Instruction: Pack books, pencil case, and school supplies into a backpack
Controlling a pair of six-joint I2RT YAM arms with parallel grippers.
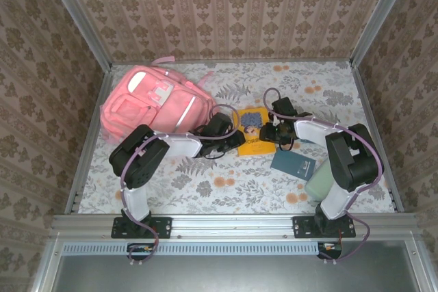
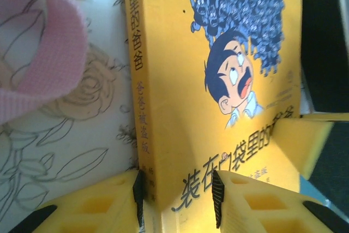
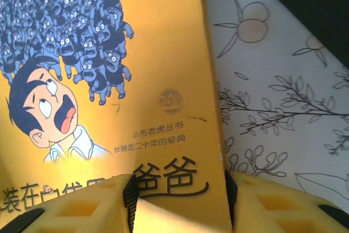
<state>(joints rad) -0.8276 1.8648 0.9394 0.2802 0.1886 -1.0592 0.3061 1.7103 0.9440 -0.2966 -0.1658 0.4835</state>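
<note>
The yellow book (image 1: 253, 130), with a blue-haired figure on its cover, lies mid-table between both grippers. My left gripper (image 1: 235, 139) is part open around its spine corner (image 2: 178, 197); one pad (image 2: 138, 197) is beside the spine and the other is over the cover. My right gripper (image 1: 269, 133) is shut on the opposite corner (image 3: 180, 200) of the yellow book (image 3: 136, 107). The pink backpack (image 1: 154, 104) lies at the back left. A navy book (image 1: 293, 164) lies near the right arm, and the mint pencil case (image 1: 319, 184) beside that arm's base. The school supplies are in view.
A pink backpack strap (image 2: 38, 42) curls on the floral tablecloth just left of the book. A right gripper finger (image 2: 305, 140) shows at the book's far side. Patterned walls (image 1: 226, 11) close in the table on three sides. A metal rail (image 1: 226, 223) runs along the near edge.
</note>
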